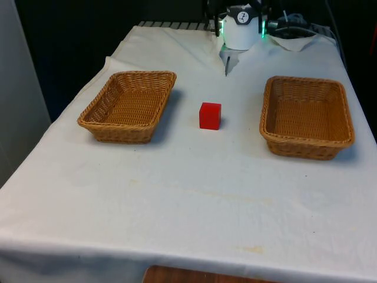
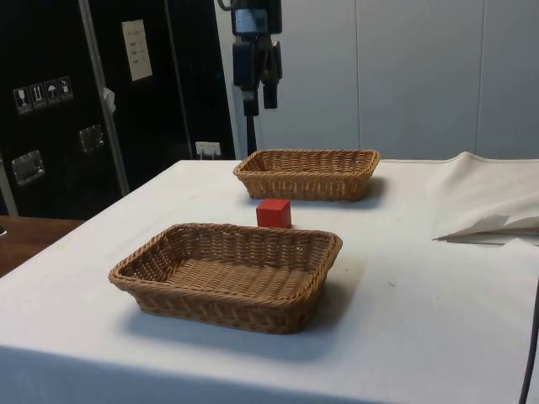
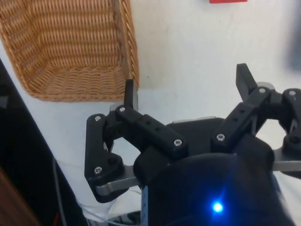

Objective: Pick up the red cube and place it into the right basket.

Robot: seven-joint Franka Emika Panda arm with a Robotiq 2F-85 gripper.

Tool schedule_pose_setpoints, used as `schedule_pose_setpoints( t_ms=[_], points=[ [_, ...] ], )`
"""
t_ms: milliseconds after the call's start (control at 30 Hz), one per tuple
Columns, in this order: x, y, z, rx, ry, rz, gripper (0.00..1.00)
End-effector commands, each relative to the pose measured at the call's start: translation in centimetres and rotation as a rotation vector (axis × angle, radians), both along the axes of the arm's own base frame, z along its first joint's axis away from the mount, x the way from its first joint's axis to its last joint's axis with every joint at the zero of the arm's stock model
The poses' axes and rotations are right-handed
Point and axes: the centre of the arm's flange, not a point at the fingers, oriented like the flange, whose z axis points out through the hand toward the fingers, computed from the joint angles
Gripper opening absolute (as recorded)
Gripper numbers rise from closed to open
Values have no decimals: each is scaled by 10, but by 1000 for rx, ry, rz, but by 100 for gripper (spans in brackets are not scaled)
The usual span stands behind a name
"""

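Observation:
The red cube [image 1: 210,115] sits on the white cloth between two wicker baskets; it also shows in the side view [image 2: 274,213] and at the edge of the wrist view [image 3: 228,1]. The basket on the front view's right [image 1: 303,147] is the near one in the side view [image 2: 219,307], and nothing lies in it. My gripper [image 2: 259,103] hangs high above the table, well clear of the cube. It is open, with nothing between its black fingers [image 3: 130,94]; the gap between them [image 3: 187,84] is wide.
The basket on the front view's left [image 1: 118,132] is the far one in the side view [image 2: 303,187] and holds nothing. A wicker basket [image 3: 70,84] lies below the gripper in the wrist view. Crumpled cloth [image 1: 291,40] lies at the far right corner.

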Motion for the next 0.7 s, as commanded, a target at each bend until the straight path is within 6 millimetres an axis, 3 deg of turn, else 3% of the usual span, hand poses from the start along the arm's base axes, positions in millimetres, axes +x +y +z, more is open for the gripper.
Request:
schedule_pose_setpoints(
  t_ms=[0, 667],
  points=[
    [1, 1, -3, 17, -12, 1, 100],
    [8, 21, -45, 80, -17, 30, 100]
  ],
)
